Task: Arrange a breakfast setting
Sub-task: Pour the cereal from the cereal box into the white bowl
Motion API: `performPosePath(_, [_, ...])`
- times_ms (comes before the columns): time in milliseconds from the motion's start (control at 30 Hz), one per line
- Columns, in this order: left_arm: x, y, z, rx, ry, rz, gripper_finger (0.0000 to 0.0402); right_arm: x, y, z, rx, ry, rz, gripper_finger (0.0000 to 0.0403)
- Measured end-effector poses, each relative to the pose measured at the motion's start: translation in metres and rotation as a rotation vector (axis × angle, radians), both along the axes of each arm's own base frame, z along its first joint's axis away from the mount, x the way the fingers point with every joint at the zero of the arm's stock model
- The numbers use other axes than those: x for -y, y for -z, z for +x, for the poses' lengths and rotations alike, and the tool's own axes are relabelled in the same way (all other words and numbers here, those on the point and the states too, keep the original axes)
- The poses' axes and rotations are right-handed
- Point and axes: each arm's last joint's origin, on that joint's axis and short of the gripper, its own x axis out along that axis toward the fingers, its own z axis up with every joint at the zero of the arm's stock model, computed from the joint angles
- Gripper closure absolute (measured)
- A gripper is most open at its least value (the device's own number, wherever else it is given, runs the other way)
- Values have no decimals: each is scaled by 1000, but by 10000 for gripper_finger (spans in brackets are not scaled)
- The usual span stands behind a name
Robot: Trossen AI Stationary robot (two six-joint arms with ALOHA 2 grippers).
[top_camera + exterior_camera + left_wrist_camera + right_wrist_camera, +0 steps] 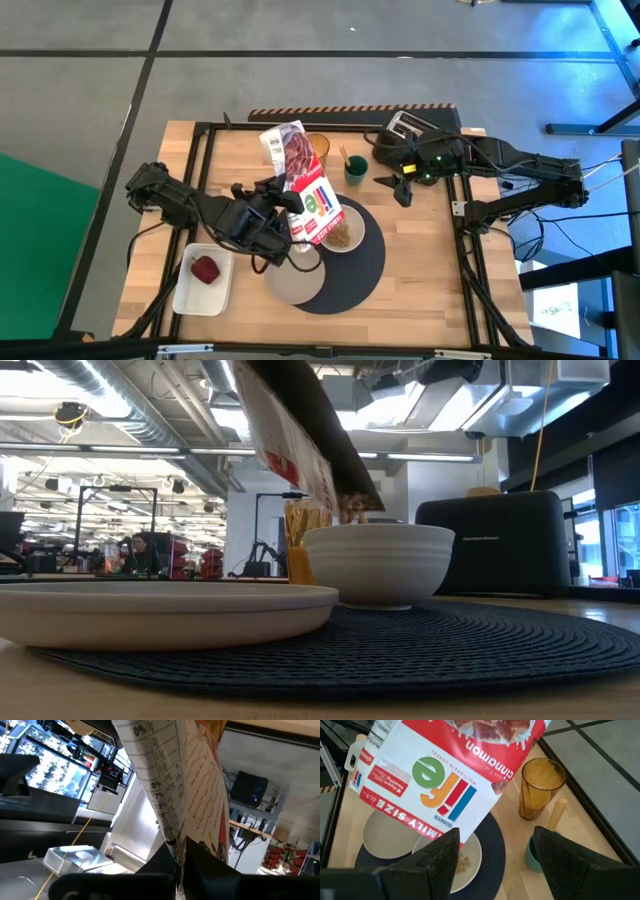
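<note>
One round dark mat (352,272) as the largest thing, lying on the wooden table (430,260), carrying the flat white plate (292,280) toward the left arm's side and the small white bowl (343,235) beside it. Above the bowl, held tipped over, a cereal box (303,180): clamped at its lower part by the left gripper (283,206), fingers pressed together on the cardboard, long axis running slantwise from the table's far edge down toward the bowl, opened end pointing down into the bowl, where some cereal already shows in the right wrist view. About equally near to the bowl: both grippers. Beyond the mat, the amber tumbler (540,788) standing upright, and just beside it a small green cup (536,855) with a wooden stick inside. Near the black toaster (412,125), the right gripper (401,186), hovering with fingers apart and holding nothing. Probably only more tilt needed for pouring.
</note>
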Motion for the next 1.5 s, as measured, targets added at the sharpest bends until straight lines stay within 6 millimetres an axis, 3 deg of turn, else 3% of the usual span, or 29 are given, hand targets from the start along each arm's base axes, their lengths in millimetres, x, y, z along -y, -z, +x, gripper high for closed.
performPosePath(1500, [-5,-1,1,98,-47,-63,401,0,1,-1,-8,-1,0,158])
